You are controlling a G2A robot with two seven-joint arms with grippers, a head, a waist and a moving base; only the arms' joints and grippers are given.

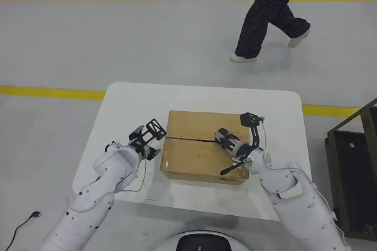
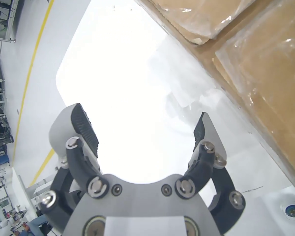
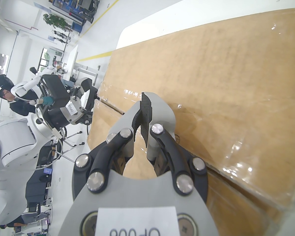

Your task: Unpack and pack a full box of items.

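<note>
Left end effector (image 2: 139,116) hangs with its jaws spread wide and nothing between them, over the bare white worktop (image 1: 129,103), just beside the left-hand edge of the cardboard box (image 1: 188,160) in the top view. Right end effector (image 3: 143,106) has its jaws pressed together (no item between them) above the seam (image 1: 188,139) where the two closed flaps meet. Box sits mid-worktop, at the centre of the frame, flaps down.
</note>
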